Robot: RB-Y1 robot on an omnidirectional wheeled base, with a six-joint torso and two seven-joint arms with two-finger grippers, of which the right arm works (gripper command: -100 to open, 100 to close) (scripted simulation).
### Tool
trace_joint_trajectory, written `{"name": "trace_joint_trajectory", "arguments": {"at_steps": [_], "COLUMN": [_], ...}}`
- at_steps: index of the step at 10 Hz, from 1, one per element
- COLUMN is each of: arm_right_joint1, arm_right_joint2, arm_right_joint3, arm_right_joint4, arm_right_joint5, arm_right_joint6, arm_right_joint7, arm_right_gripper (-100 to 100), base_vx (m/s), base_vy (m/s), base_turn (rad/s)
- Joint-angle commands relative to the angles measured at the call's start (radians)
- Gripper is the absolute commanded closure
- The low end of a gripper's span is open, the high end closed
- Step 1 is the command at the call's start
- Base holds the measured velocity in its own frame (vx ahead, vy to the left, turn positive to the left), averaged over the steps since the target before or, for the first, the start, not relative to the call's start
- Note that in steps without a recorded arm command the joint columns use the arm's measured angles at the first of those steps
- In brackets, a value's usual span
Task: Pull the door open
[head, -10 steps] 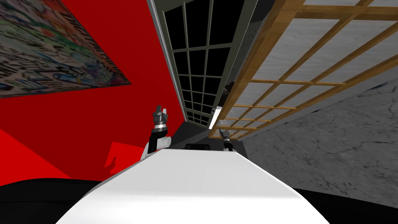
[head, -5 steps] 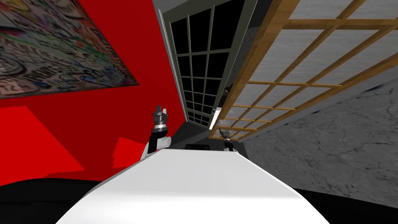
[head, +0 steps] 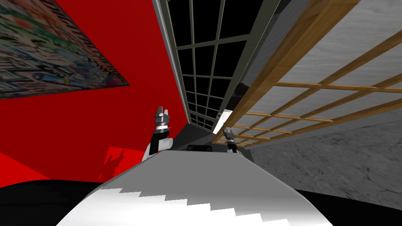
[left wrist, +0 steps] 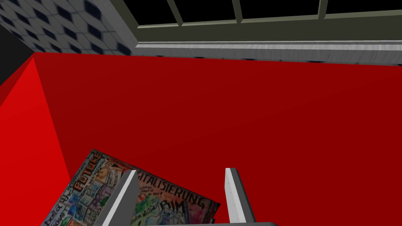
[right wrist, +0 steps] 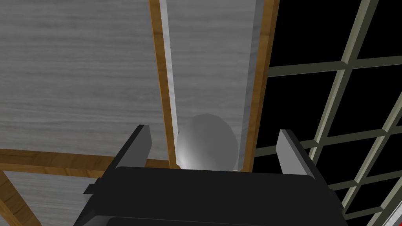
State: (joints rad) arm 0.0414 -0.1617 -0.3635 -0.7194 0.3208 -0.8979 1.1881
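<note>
Door [head: 314,78]: grey panels w/ a light-brown wooden lattice over them, on my right in the head view, running up and away along that side. Its near edge sits just beside a grey-green window grid [head: 248,51] w/ black panes. Knob [right wrist: 206,141]: round, plain grey, on the door's edge stile btwn two wooden strips, close to the edge that borders the black panes. Right pincer [right wrist: 214,129] is at the knob w/ its fingers spread wide, one on each side. The knob sits btwn them, close to the dark body, w/ a visible gap on both sides, so neither blade touches it and nothing is gripped. In the head view the same pincer shows small, right at the door's lower edge, near where door and window grid meet. Left pincer [head: 162,112] is held up apart from the door, left of the window grid, in front of a red wall [head: 98,125]. Its wrist view shows the two fingers apart at approx normal open width, empty. Poster [head: 47,51] w/ colourful scribbled lettering hangs on the red wall, left of the left pincer. Below the door on the right is a grey, cracked-looking wall [head: 345,164].
</note>
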Motion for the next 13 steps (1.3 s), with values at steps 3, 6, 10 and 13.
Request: {"name": "trace_joint_trajectory", "arguments": {"at_steps": [3,6,10,13], "arm_right_joint1": [0.000,0.000,0.002,0.004], "arm_right_joint2": [0.000,0.000,-0.005,-0.010], "arm_right_joint3": [0.000,0.000,0.015,0.029], "arm_right_joint4": [0.000,0.000,-0.002,-0.004], "arm_right_joint5": [0.000,0.000,-0.035,-0.067], "arm_right_joint6": [0.000,0.000,0.001,0.000], "arm_right_joint7": [0.000,0.000,-0.066,-0.125], "arm_right_gripper": [100,100,100,100], "base_vx": [0.012,-0.012,-0.033,-0.052], "base_vy": [-0.002,-0.001,-0.019,-0.014], "base_turn": [0.000,0.002,0.061,0.070]}}
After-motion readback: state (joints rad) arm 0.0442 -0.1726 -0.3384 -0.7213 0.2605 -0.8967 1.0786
